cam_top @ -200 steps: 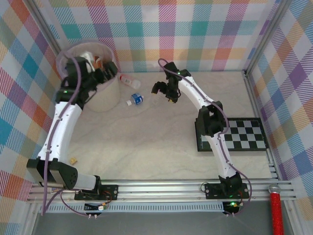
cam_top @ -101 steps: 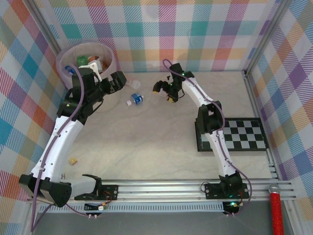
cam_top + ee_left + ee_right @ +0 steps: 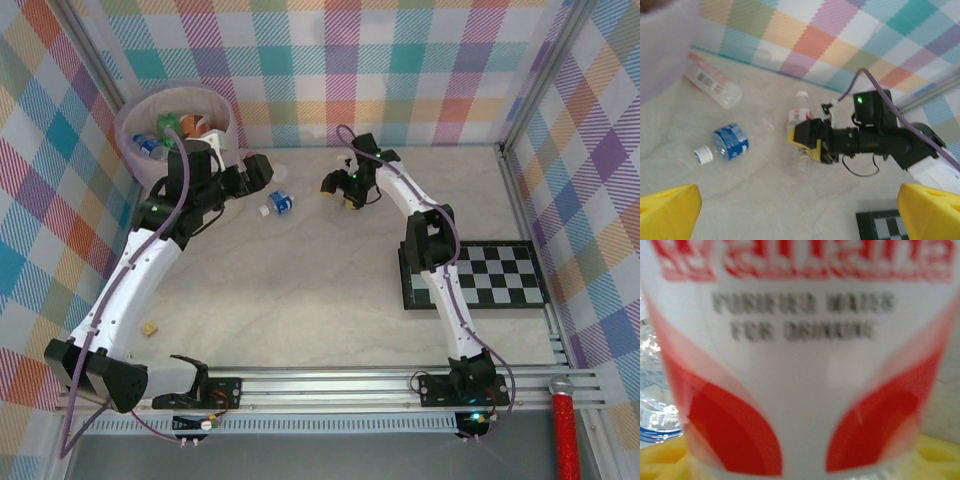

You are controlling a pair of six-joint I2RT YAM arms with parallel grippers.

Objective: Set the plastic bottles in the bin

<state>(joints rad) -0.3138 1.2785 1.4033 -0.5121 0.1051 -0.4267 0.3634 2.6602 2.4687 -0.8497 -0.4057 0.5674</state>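
Red-white bottle (image 3: 800,365) (grey print); blue-labelled bottle (image 3: 730,142); black-white checkerboard (image 3: 500,276); plaid walls (image 3: 400,60).

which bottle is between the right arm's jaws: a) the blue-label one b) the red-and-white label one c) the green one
b: the right wrist view shows the red-and-white labelled bottle close up between the right arm's jaws.

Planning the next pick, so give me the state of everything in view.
bin: upright, bottles inside.
blue-label bottle: lying on table, capped.
bottle beside bin: lying on table.
red-label bottle: capped, between right gripper fingers.
right gripper: grip unconfirmed.
left gripper: open, empty.
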